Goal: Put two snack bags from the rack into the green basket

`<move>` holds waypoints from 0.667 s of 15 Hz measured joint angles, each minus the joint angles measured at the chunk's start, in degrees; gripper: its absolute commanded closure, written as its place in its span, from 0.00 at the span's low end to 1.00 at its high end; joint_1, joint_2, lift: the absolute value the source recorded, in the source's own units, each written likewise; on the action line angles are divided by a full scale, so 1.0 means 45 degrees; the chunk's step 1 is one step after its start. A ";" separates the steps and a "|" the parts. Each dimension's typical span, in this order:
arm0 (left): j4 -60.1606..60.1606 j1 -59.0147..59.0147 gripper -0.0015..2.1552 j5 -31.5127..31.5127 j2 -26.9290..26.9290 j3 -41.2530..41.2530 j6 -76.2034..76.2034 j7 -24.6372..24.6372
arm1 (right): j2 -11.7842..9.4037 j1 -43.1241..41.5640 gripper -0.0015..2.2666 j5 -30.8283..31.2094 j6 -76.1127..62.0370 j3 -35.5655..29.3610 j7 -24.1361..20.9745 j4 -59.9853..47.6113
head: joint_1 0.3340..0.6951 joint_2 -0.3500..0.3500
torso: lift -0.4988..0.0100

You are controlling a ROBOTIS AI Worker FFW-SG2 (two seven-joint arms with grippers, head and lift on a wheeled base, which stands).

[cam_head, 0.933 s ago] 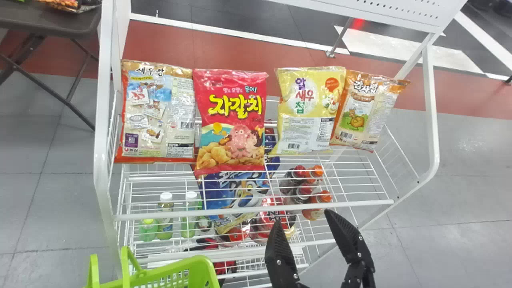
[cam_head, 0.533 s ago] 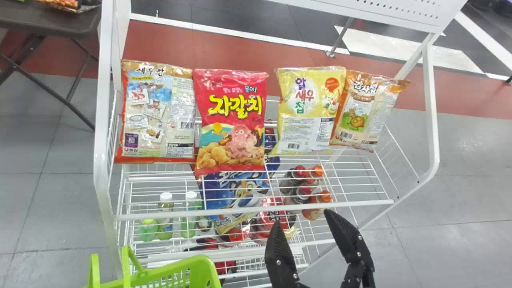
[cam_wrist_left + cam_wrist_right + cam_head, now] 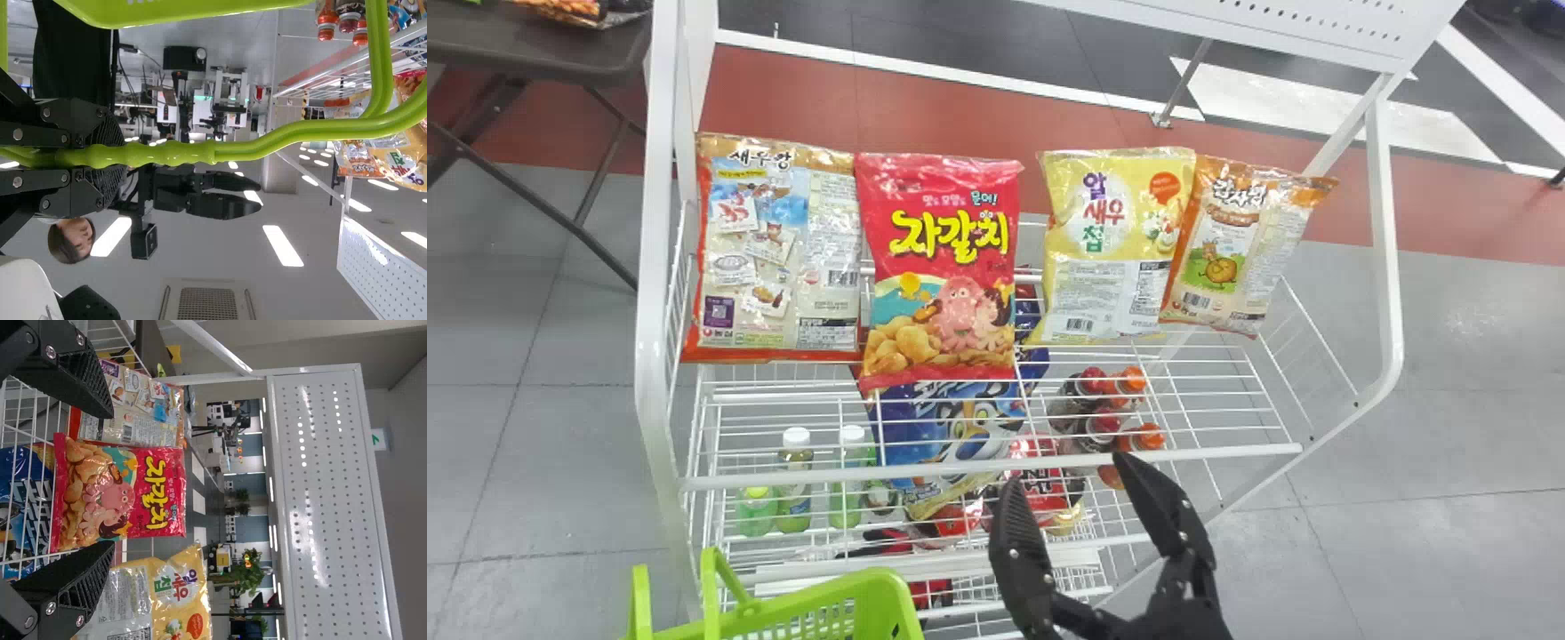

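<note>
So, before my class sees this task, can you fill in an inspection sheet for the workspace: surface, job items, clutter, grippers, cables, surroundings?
Surface: white wire shelf, slatted.
Job items: red bag, yellow bag and two end bags in a row on it; green basket before the rack, at its left, contents can't be told.
Clutter: bottles and blue bag below that shelf.
Grippers: left gripper shut on the basket's handle; right gripper open and empty before the rack.
Cables: nothing seen at the rack.
Surroundings: dark table beyond at left; perforated panel above.
</note>
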 measured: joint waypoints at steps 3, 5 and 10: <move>-0.0010 0.0061 0.63 0.0000 0.0004 -0.0123 0.0000 -0.0074 | 0.0334 -0.1547 0.07 -0.0018 0.1097 -0.0224 0.0853 0.0402 | 1.00 0.00 | 0.97; -0.0011 0.0140 0.63 0.0000 0.0002 -0.0168 0.0000 -0.0095 | 0.0483 -0.2670 0.07 -0.0097 0.2818 -0.0339 0.1111 0.0499 | 1.00 0.00 | 0.97; -0.0025 0.0176 0.63 -0.0244 0.0000 -0.0331 0.0000 -0.0360 | 0.0786 -0.6129 0.07 -0.0108 0.6419 -0.0015 0.1024 0.1851 | 1.00 0.07 | 0.97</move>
